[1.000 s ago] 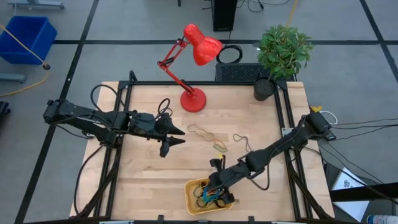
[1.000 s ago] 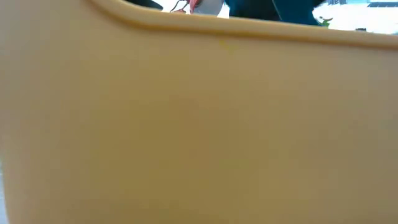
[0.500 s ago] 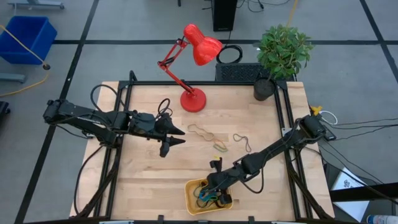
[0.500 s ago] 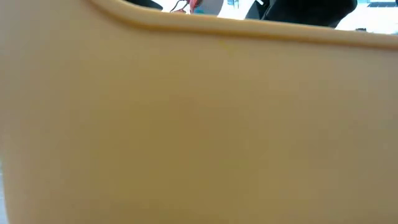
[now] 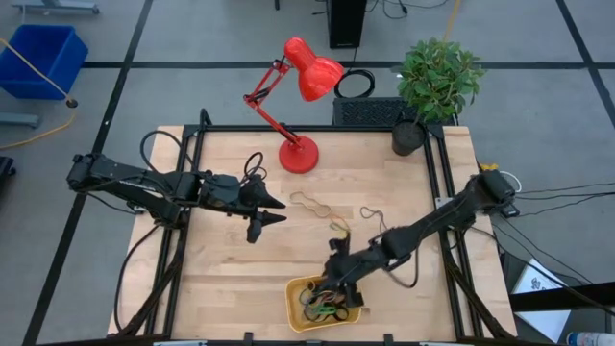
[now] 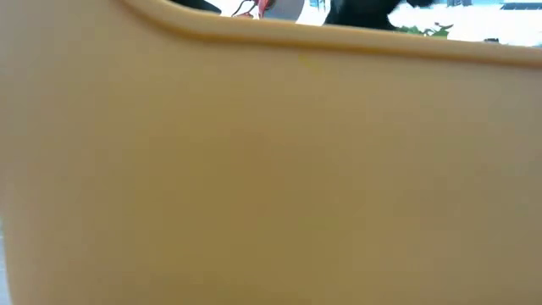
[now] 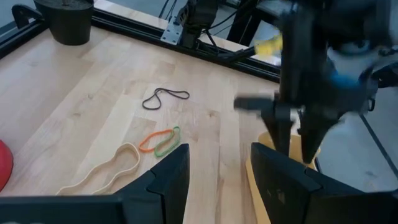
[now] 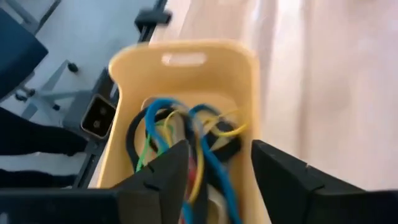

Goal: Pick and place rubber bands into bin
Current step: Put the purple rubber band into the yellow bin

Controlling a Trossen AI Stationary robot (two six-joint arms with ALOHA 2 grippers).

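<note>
The yellow-orange bin (image 5: 294, 309) stands at the table's near edge and holds several rubber bands (image 8: 186, 140) in blue, yellow, green and black. My right gripper (image 5: 334, 285) hangs open just above the bin's far end, fingers pointing down into it (image 8: 217, 186), with nothing between them. On the bare wood lie a tan band (image 5: 309, 203), an orange and green pair (image 5: 339, 227) and a black band (image 5: 375, 217). My left gripper (image 5: 277, 210) waits open, left of the tan band (image 7: 106, 174).
A red desk lamp (image 5: 300, 152) stands at the table's far side, with a potted plant (image 5: 437, 82) at the far right corner. The bin's wall (image 6: 271, 169) fills the low view. Bare wood lies between the loose bands and the bin.
My right gripper has stayed at the same height over the bin and shifted slightly toward the table's far edge. The bands stay in the bin.
</note>
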